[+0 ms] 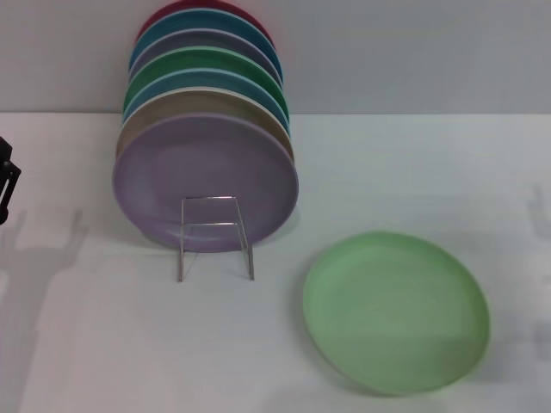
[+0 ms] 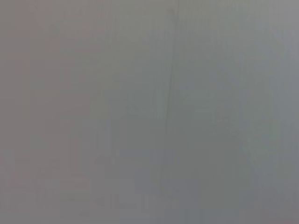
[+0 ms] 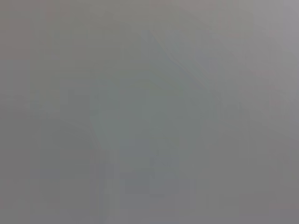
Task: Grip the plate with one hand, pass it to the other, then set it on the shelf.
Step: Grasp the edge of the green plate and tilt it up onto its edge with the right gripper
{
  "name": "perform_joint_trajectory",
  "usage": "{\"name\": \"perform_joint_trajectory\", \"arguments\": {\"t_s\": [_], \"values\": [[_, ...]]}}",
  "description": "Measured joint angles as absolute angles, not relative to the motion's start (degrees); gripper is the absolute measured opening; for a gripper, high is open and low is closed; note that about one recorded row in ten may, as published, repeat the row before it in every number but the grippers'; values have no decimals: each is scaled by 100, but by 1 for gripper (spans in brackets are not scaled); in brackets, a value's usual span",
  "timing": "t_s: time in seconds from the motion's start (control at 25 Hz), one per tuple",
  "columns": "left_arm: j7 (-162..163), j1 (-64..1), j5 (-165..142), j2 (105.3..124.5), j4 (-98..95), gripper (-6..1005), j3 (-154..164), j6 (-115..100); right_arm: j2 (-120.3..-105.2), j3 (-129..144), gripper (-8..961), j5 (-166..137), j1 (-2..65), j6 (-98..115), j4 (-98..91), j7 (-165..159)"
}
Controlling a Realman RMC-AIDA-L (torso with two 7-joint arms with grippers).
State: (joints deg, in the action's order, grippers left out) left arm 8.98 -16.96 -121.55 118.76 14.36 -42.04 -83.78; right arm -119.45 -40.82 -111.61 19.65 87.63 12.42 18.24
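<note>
Nothing is gripped yet; I judge the first grasp is still to come. The plate (image 1: 396, 311) lies flat on the white counter (image 1: 103, 344), right of the shelf (image 1: 215, 237), well apart from my left gripper (image 1: 7, 185) at the edge. Its fingers are wide open. My right gripper is unseen. A grey wall stands behind.

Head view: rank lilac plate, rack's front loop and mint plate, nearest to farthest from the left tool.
Left tool shows only at the left edge.
1. Lilac plate, front of the standing stack.
2. Front loop of the shelf, just before that plate.
3. Mint plate, flat on the table, right side.
</note>
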Motion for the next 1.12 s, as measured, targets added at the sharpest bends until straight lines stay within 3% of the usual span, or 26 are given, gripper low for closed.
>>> {"name": "perform_joint_trajectory", "arguments": {"t_s": [0.52,0.8,1.12], "values": [[896,-1736,-12155,11865,1401,830,-4270,-8344,-11841,-4277,676,-11217,1921,6401,3254,2897],[896,-1740,-12156,11865,1334,828,-4271,-8266,-11854,-5415,675,-11219,1155,4373,5396,4645],[900,-1738,-12155,11865,1336,826,-4315,-8205,-11890,-6596,674,-11183,748,1900,6596,5126]]}}
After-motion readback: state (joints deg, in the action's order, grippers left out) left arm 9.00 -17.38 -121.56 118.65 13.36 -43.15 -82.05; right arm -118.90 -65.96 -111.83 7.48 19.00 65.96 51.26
